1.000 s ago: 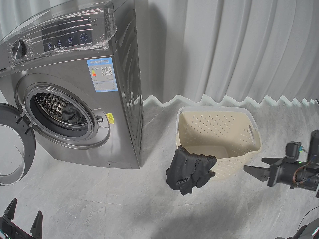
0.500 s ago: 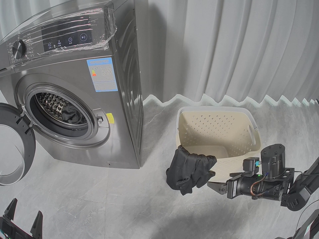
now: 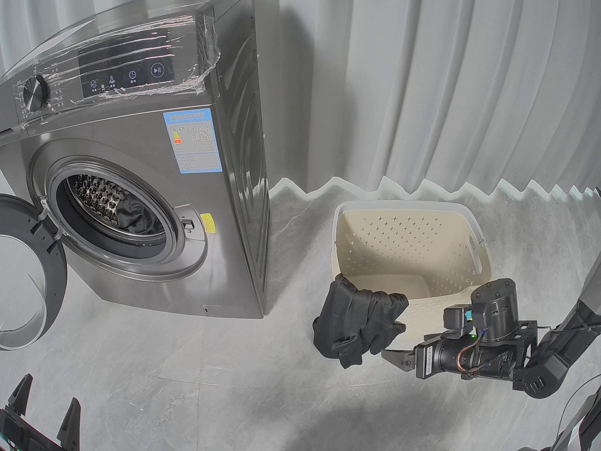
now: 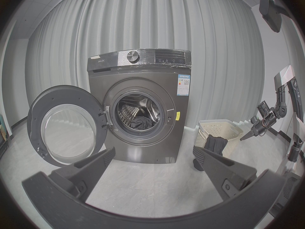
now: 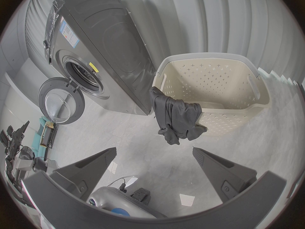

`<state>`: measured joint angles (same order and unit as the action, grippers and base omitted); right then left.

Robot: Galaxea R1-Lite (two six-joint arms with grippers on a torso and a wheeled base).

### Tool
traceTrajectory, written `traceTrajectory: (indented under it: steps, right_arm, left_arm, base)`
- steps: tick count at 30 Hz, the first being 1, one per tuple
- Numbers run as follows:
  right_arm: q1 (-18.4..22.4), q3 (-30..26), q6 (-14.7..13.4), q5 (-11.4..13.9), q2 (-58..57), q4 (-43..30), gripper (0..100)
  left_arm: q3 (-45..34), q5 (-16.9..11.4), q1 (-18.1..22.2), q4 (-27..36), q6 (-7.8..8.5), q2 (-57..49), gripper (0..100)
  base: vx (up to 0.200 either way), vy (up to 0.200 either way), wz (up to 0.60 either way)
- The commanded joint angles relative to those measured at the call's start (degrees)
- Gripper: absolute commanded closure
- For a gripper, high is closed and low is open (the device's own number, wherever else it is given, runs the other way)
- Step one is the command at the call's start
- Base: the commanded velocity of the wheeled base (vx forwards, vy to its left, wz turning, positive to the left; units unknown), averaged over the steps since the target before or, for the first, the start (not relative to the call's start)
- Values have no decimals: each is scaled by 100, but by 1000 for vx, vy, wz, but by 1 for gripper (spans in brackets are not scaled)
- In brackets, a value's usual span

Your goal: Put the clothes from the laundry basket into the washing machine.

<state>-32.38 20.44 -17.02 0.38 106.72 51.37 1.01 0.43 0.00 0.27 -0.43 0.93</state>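
Note:
A cream laundry basket (image 3: 400, 205) stands on the floor to the right of the grey washing machine (image 3: 144, 158). A black garment (image 3: 357, 324) hangs over the basket's near left corner, down its outside. Another dark garment (image 3: 134, 215) lies in the drum. My right gripper (image 3: 394, 353) is open, low above the floor, pointing at the hanging garment (image 5: 176, 118) from its right and a short way from it. My left gripper (image 3: 49, 391) stands open and empty at the near left, facing the machine (image 4: 139, 105).
The machine's round door (image 3: 25, 270) is swung fully open to the left. A white curtain (image 3: 438, 82) hangs behind the machine and the basket. Bare grey floor lies between the machine, the basket and me.
My right arm has swung in from the far right, leftwards and lower, bringing its open gripper close to the hanging black garment. The left arm has kept still.

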Motion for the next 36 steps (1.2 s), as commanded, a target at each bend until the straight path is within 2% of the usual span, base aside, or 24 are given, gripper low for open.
traceTrajectory:
  steps: [1, 3, 8, 14, 22, 26, 33, 36]
  right_arm:
    - [3, 135, -3, -3, 236, -4, 0]
    - [12, 250, -21, -11, 517, -4, 0]
    - [12, 408, -3, -275, 842, -4, 0]
    - [21, 663, -12, -284, 1141, -4, 0]
    - [91, 1269, -21, -293, 1791, 4, 0]
    - [170, 1814, -47, -293, 2160, -4, 0]
    - [390, 2333, -100, -310, 2600, 198, 0]
    - [434, 2517, -91, -521, 2784, 330, 0]
  left_arm:
    - [-92, 1, -9, 0, -1, -84, 0]
    - [-92, 1, 0, 0, -10, -84, 0]
    - [-92, 1, 0, 0, -10, -84, 0]
    - [-92, 1, 0, 0, -10, -84, 0]
    - [-92, 1, 0, 0, -10, -84, 0]
    - [-92, 1, 0, 0, -10, -84, 0]
    - [-92, 1, 0, 0, -10, -84, 0]
    - [-92, 1, 0, 0, -10, -84, 0]
  base:
    - [0, 0, 0]
    - [0, 0, 0]
    - [0, 0, 0]
    - [0, 0, 0]
    - [0, 0, 0]
    - [0, 0, 0]
    - [0, 0, 0]
    - [0, 0, 0]
